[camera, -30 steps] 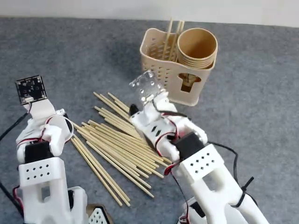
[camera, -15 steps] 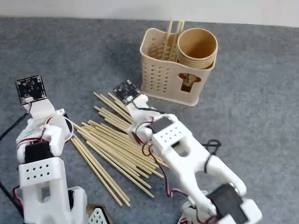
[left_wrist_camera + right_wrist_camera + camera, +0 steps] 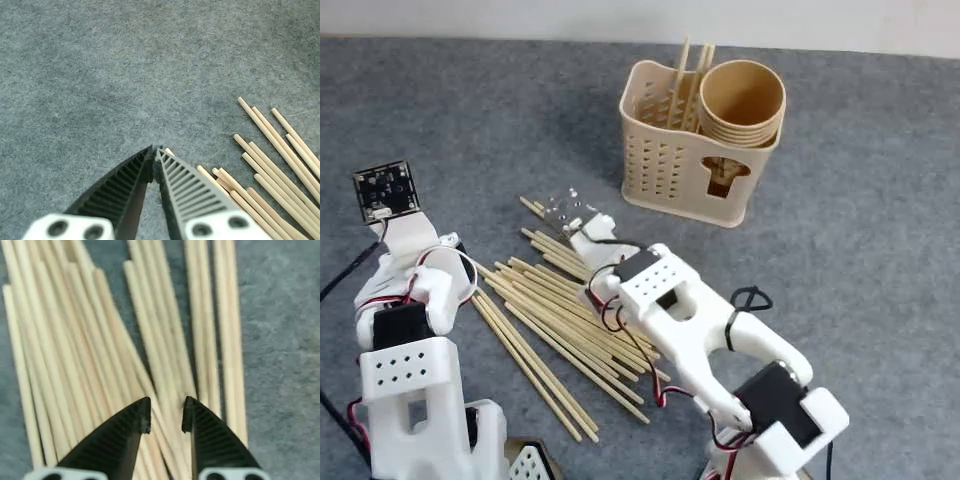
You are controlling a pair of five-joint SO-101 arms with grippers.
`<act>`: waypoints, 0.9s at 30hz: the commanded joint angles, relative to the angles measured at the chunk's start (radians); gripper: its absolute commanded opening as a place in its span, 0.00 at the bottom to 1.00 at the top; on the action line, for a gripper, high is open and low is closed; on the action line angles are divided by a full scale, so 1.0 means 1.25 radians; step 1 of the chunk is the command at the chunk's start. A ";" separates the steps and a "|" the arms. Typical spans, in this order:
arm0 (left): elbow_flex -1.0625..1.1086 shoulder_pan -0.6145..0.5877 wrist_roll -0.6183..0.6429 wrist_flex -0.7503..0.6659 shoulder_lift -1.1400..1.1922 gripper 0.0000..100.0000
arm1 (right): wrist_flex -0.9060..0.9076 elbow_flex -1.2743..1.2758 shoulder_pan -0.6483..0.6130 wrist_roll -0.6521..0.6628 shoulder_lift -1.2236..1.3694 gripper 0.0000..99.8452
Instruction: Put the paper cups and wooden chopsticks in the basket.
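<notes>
We see the left gripper (image 3: 154, 151) with its two ribbed jaws pressed together at the tips, nothing between them, against grey felt-like cloth (image 3: 100, 70). Taking the way it points as twelve o'clock, the wooden chopsticks (image 3: 272, 150) lie from two to four o'clock, with one blunt end just beside the tips.

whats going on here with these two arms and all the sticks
The right arm's pincer is open over the loose pile of wooden chopsticks on the grey mat. The left pincer is shut beside the pile's ends. The beige perforated plastic basket already holds a stack of brown paper cups and a few upright chopsticks.
</notes>
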 commanded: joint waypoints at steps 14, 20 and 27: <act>-0.008 -0.006 0.004 -0.014 -0.017 0.03 | 0.006 -0.090 0.021 0.077 0.091 0.01; -0.008 -0.006 0.004 -0.014 -0.017 0.03 | 0.007 -0.090 0.033 0.077 0.068 0.01; -0.008 -0.006 0.004 -0.014 -0.017 0.03 | 0.007 -0.037 0.041 0.077 -0.107 0.01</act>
